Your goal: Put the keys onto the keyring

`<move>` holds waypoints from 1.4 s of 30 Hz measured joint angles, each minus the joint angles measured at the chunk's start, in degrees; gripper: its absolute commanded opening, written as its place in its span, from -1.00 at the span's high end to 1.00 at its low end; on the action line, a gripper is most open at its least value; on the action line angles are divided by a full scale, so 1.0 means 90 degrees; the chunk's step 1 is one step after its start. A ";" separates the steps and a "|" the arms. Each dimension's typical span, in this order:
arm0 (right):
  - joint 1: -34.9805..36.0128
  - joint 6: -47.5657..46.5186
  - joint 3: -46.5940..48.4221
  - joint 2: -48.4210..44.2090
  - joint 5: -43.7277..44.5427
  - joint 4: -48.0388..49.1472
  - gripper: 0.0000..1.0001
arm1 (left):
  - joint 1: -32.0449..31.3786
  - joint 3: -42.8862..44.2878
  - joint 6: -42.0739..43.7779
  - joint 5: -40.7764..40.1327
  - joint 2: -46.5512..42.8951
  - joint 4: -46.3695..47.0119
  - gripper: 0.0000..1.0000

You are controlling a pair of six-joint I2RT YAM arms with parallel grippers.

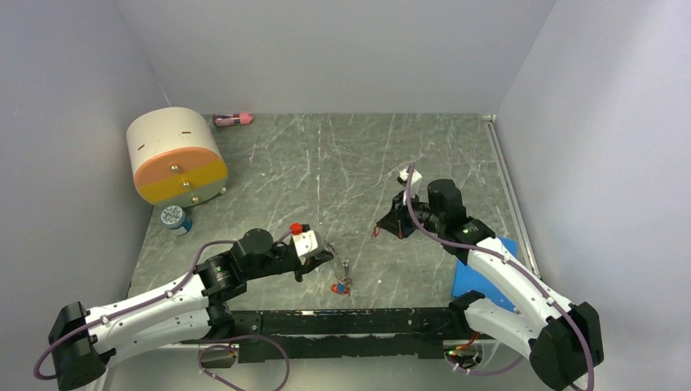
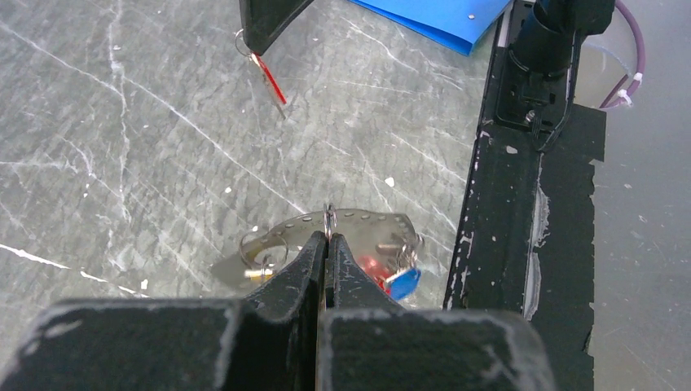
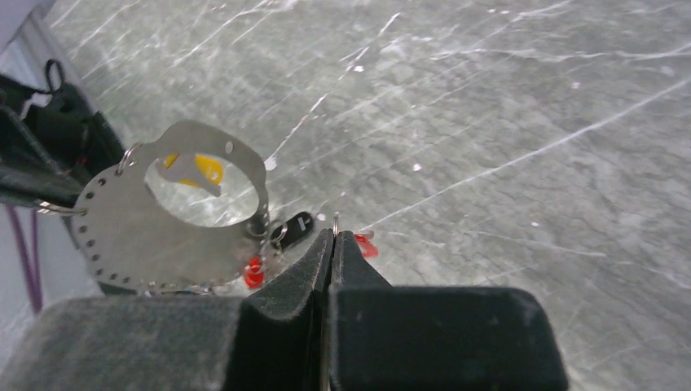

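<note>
Left gripper (image 2: 327, 242) is pinched together on a small wire loop at the rim of the keyring (image 2: 363, 224). That much I get from both wrist feeds. On the left one the plate stands on edge just past the fingertips, with a red piece and a blue tag (image 2: 403, 282) bunched at its right end. I cannot tell whether they touch the table.

From overhead the keyring (image 1: 345, 267) is only a thin sliver near the middle of the near edge, so that view tells me little about the hold.

On the right wrist feed, the right gripper (image 3: 335, 236) is closed on a thin wire, and the red key (image 3: 365, 243) sits just right of the tips. The same feed shows the plate broadside, to the left. It has a row of small holes along the rim and a large cutout. A black fob (image 3: 293, 229) hangs at its right side.

The left wrist feed adds that the red key dangles below the right gripper, clear of the table and apart from the keyring.

The table (image 1: 326, 163) is grey stone-look with white veins, boxed in by plain pale walls (image 1: 326, 49). At far left sits a cream-and-orange drum (image 1: 175, 155). A blue sheet (image 1: 466, 283) lies near right, partly under the right arm. A black rail (image 1: 367, 319) runs along the near edge.
</note>
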 measured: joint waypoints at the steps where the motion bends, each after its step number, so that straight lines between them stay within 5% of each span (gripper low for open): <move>1: 0.0002 -0.0015 -0.0002 0.0000 -0.0126 -0.0029 1.00 | 0.0000 0.0015 0.0000 0.0015 0.0029 0.0000 0.95; 20: 0.1727 -0.0559 0.0049 -0.0389 -0.0920 -0.0304 1.00 | 0.0000 0.0056 -0.0104 0.0136 0.0223 0.0175 0.95; 42: 0.1887 -0.0923 0.0049 -0.0532 -0.1571 -0.0257 1.00 | 0.0000 0.0056 -0.0131 0.0243 0.0245 0.0194 0.95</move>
